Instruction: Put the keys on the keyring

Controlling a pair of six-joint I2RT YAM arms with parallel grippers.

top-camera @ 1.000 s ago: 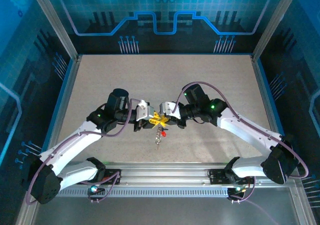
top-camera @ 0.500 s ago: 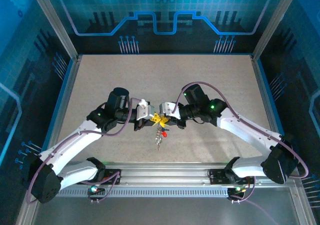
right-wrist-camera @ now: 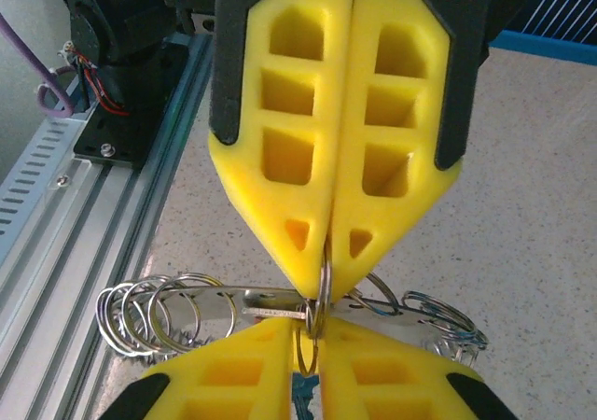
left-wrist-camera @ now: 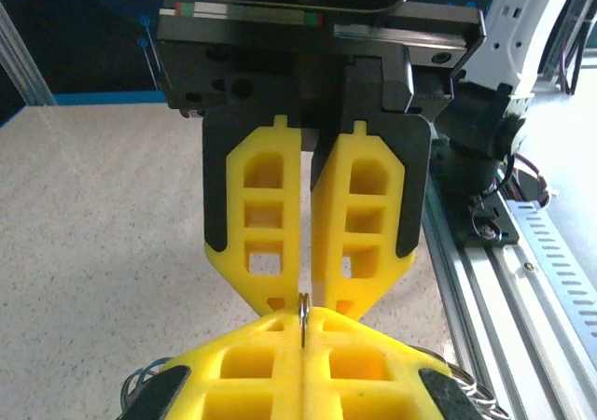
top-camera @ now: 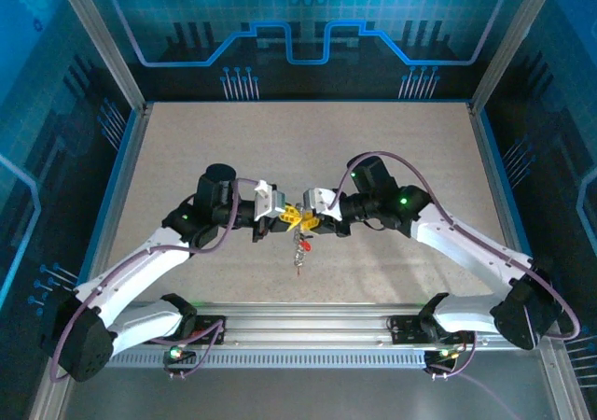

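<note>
While clamped nose to nose above mid-table, grips one ring [right-wrist-camera: 324, 285] from one side only. Pinches it with the left gripper [right-wrist-camera: 319, 252] fully closed, pads flush down their length. Brackets it with the right gripper [left-wrist-camera: 306, 294] parted to a slit, not biting the same wire. Presents the ring edge-on and upright, exactly on the line between the two sets of tips, so equally near to either arm. Carries keys [top-camera: 299, 250] dangling straight below the pinch, long axis vertical, red head showing from above. Cannot tell threaded from merely tangled among the silver loops [right-wrist-camera: 149, 313] fanned out to either side of a flat blade [right-wrist-camera: 266, 301] just under the tips. Probably calls next for prying open the wire's split, with everything to be fed on sitting beneath the tips rather than beside them.
</note>
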